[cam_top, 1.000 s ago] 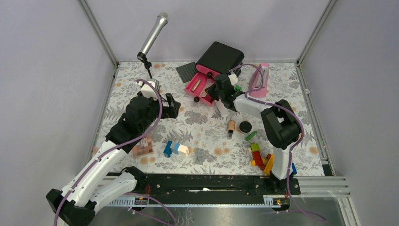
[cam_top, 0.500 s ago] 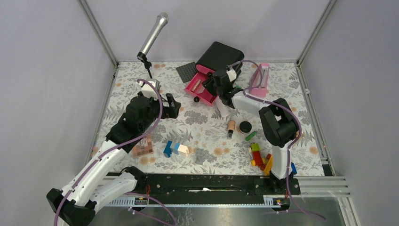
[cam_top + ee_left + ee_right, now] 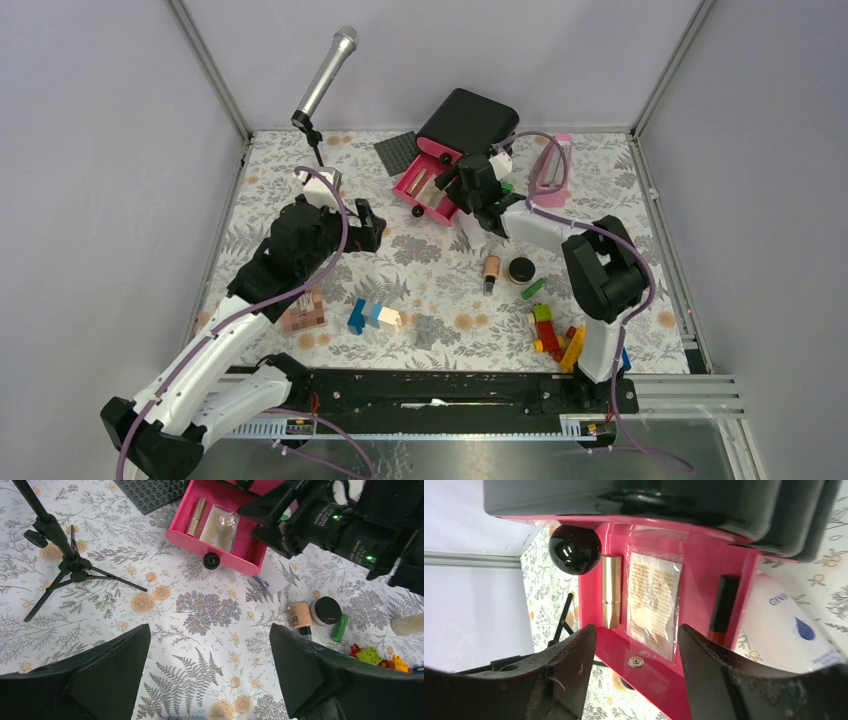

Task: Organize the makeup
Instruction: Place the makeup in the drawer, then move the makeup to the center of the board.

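Floral table (image 3: pixel 420 262) is a mess: tube (image 3: pixel 784 620) right beside the right claw (image 3: pixel 636 637), bottle (image 3: pixel 491 268) and compact (image 3: pixel 521 269) a bit nearer the bases, bricks (image 3: pixel 555 335) further back that way. Palette (image 3: pixel 302 312) sits behind the left claw (image 3: pixel 209 630), mic stand (image 3: pixel 70 570) ahead to its left.

The pink drawer (image 3: pixel 701 590) looks glossy plastic, the rose-gold lipstick (image 3: pixel 611 591) metallic, the drawer knob (image 3: pixel 575 549) shiny black.

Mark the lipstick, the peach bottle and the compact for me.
lipstick (image 3: pixel 611 587): right wrist view, middle of its barrel.
peach bottle (image 3: pixel 300 615): left wrist view, its body.
compact (image 3: pixel 327 610): left wrist view, centre of its lid.
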Robot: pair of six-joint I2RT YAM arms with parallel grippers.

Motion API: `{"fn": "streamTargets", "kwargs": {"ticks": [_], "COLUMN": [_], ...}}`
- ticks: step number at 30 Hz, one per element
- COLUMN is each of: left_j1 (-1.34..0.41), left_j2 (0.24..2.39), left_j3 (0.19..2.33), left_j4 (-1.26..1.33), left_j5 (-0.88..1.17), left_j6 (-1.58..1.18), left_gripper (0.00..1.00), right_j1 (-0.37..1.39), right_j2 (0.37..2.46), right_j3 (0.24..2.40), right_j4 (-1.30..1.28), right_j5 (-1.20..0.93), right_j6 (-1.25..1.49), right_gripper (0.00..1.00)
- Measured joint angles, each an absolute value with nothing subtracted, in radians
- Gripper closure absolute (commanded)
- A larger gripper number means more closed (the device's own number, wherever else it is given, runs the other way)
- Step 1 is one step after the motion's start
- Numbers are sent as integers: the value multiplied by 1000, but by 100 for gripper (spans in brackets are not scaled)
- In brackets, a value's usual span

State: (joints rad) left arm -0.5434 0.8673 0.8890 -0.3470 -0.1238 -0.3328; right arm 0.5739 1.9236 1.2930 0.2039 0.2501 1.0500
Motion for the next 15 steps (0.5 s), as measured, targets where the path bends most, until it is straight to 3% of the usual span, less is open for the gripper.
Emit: {"fn": "streamTargets", "kwargs": {"ticks": [15], "left_j1": [-542], "left_j2": [928], "left_j3": [890], "left_j4": [-389], "left_j5": [-207], "left_j6": [-392], "left_gripper": [1], "right_j1": [574], "right_j2": [1623], "right_j3": [1168], "right_j4": [185], "right_j5": [247], "right_j6": [846], "right_gripper": [29]}}
